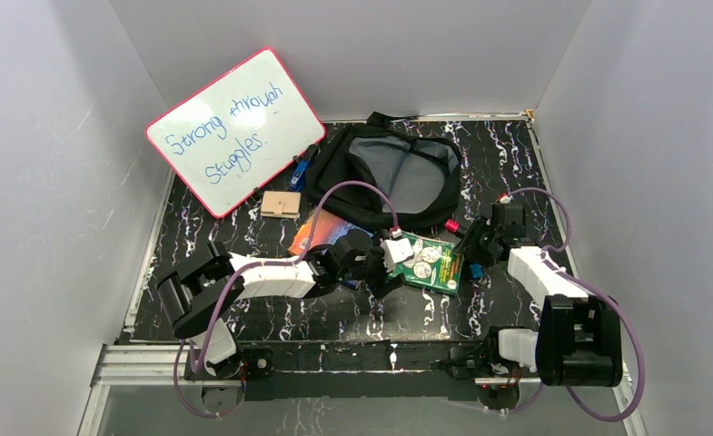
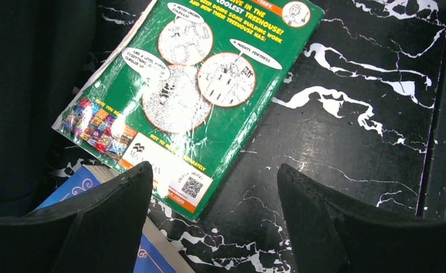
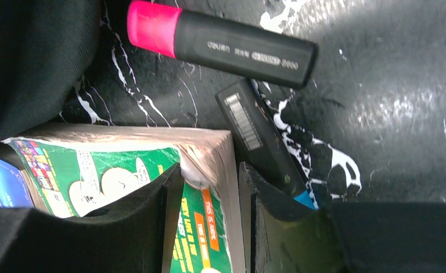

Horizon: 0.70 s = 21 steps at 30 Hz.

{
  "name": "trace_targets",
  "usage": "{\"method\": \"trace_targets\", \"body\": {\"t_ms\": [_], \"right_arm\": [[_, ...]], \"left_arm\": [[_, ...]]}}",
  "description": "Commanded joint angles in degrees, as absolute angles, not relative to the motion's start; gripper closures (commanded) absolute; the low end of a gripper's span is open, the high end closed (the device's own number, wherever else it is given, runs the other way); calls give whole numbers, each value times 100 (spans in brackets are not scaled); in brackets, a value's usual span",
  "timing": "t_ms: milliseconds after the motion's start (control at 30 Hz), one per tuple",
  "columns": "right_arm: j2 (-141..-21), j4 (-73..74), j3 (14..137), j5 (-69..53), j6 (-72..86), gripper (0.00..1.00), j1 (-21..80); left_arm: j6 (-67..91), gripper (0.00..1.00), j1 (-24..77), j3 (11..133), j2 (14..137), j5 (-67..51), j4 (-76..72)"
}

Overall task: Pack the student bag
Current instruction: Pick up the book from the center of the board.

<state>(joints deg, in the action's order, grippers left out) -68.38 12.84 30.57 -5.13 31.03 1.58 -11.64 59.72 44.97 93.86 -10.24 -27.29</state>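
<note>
The black student bag (image 1: 398, 173) lies open at the back centre, grey lining up. A green book (image 1: 428, 262) lies in front of it, over a blue book (image 2: 84, 187) and beside an orange one (image 1: 314, 234). My right gripper (image 1: 469, 259) is partly open at the green book's right corner (image 3: 209, 187). My left gripper (image 1: 384, 272) is open above the table at the green book's near-left corner (image 2: 180, 114), holding nothing.
A pink-capped black highlighter (image 3: 220, 41) and a blue-capped black marker (image 3: 260, 136) lie right of the green book. A white board with a pink frame (image 1: 234, 132) leans at the back left. A tan block (image 1: 280, 203) and a blue pen (image 1: 301, 170) lie near it.
</note>
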Motion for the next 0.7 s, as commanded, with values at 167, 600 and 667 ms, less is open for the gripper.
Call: {"method": "trace_targets", "body": {"t_ms": [167, 600, 667], "right_arm": [[-7291, 749, 3512, -682, 2613, 59, 167], [-6808, 1045, 3504, -1003, 2552, 100, 167], [-6699, 1206, 3555, -1082, 2577, 100, 167]], "left_arm": [[-1359, 23, 6047, 4421, 9055, -911, -2841], [-1766, 20, 6075, 4429, 9120, -948, -2879], [-2048, 17, 6134, 4348, 9094, -958, -3044]]}}
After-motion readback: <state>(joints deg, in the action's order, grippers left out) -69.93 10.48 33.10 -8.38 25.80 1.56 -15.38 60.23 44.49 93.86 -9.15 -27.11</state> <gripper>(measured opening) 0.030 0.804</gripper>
